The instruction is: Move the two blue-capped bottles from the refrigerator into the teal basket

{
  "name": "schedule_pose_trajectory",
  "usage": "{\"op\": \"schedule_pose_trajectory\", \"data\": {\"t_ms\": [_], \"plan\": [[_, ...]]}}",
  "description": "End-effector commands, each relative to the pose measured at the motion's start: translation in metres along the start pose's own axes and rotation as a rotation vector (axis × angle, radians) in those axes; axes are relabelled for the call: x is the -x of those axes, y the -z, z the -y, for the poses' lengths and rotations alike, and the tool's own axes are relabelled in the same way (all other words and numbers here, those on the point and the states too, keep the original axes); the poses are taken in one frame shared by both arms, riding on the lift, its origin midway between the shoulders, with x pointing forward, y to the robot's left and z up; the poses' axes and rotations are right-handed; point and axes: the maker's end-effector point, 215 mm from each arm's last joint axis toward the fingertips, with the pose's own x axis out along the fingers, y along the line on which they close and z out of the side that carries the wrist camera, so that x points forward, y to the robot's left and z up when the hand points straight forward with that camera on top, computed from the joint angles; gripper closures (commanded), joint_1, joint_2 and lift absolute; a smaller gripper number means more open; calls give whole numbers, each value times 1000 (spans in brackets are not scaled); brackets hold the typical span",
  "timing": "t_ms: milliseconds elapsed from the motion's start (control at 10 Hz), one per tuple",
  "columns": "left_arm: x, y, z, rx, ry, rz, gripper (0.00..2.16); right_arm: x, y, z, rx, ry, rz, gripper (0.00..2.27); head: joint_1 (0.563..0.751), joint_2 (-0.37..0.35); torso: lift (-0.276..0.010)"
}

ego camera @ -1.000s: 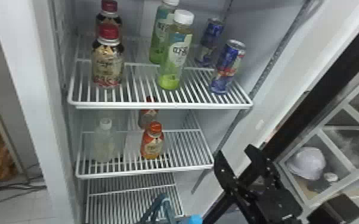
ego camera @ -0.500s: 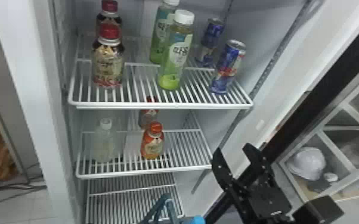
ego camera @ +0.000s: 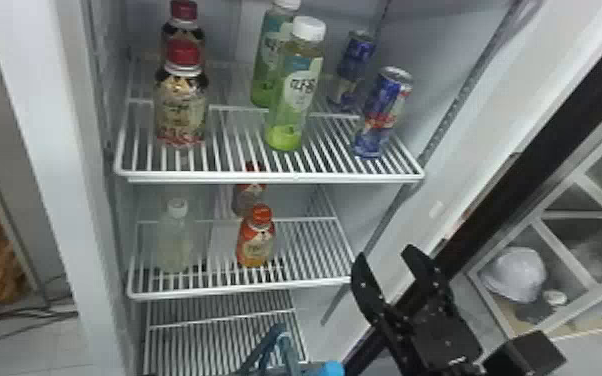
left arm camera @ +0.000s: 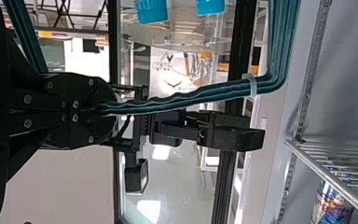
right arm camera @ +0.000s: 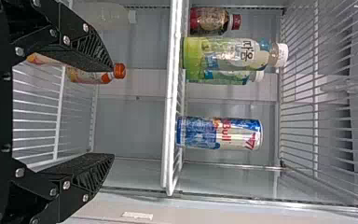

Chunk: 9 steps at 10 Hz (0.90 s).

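The left end effector (left arm camera: 107,108) is pinching the handle (left arm camera: 177,101) of the teal basket (ego camera: 289,350). In the left wrist view, one blue cap (left arm camera: 152,10) and another blue cap (left arm camera: 210,5) are near this handle; how deep the bottles sit, I cannot tell. The right end effector (ego camera: 385,255) has its two fingers spread, with nothing between them, before the refrigerator (ego camera: 40,150). On its upper shelf (ego camera: 265,176) two blue cans stand upright.

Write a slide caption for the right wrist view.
Right gripper, open, facing bottles and a blue-and-silver can on white wire shelves.
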Motion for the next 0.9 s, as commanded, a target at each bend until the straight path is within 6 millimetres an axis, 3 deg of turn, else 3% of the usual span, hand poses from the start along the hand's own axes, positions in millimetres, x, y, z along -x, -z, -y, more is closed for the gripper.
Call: {"op": "schedule_pose_trajectory", "data": {"t_ms": [0,800], "plan": [[0,0,1,2,4,0,1154,0,0,0,1,0,1,407,695,-350,-136],[-2,-2,1,1,7,10,1154,1,1,-1,-4,-2,-1,415,695,-350,-136]]}}
